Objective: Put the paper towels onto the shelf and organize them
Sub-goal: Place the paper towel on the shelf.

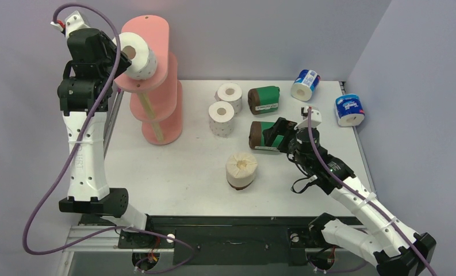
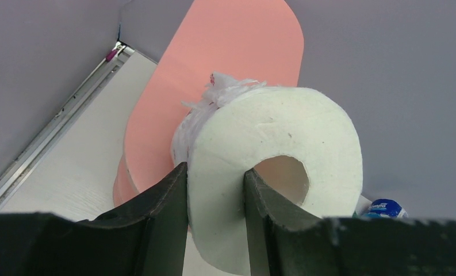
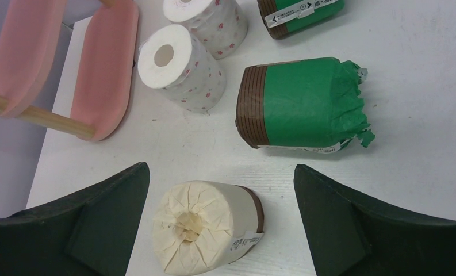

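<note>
1. Check the left hand (image 2: 215,172). It is nearly closed on the wall of a dotted white roll (image 2: 271,132), with one finger inside the core.
2. Locate that roll raised at the upper boards of the shelf (image 1: 167,86). You cannot tell whether it rests on one.
3. Check the right hand (image 3: 221,169). It is spread wide and holds nothing, well right of the shelf.
4. Find the green-wrapped roll (image 3: 303,103) and the cream roll (image 3: 205,227) under that hand. Both lie on the bench (image 1: 173,172).

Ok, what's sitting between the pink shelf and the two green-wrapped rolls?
Two white red-dotted rolls stand on end between the shelf and the green-wrapped rolls, clearest in the top view.
</note>
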